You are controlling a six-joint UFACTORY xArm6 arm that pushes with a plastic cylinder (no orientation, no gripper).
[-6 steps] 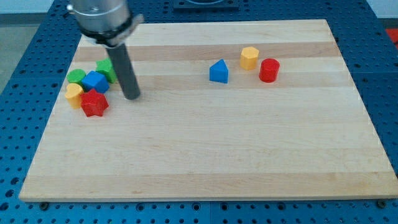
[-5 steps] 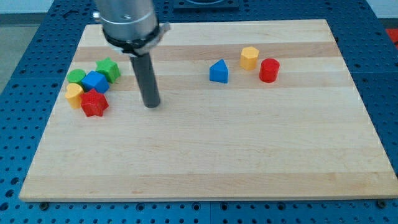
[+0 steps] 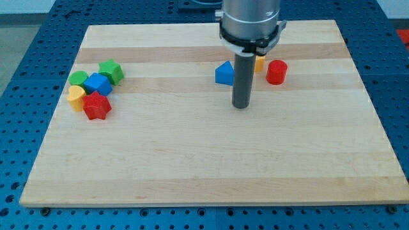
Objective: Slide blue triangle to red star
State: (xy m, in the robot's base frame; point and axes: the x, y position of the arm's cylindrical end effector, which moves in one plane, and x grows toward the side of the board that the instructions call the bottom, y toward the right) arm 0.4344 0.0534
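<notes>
The wooden worktop (image 3: 192,166) rests on a blue perforated base (image 3: 25,76). At the view's left sits a tight cluster of five blocks. A yellow block (image 3: 77,98) lies at the cluster's left edge, with a green round block (image 3: 78,78) just above it. The red star (image 3: 97,105) occupies the cluster's bottom, touching the yellow block and the blue block (image 3: 98,83) directly above it. A green star-like block (image 3: 111,70) sits at the cluster's upper right, against the blue block.

The blue triangle (image 3: 224,73) stands well apart from the red star, in the upper middle of the worktop. The dark rod passes just beside its right edge; my tip (image 3: 241,105) rests on the worktop slightly below and to the right of the triangle. Contact between rod and triangle cannot be determined. The arm carries no fingers, only the rod.

A yellow block (image 3: 259,62) is largely hidden behind the rod. A red cylinder (image 3: 277,71) stands just to its right
</notes>
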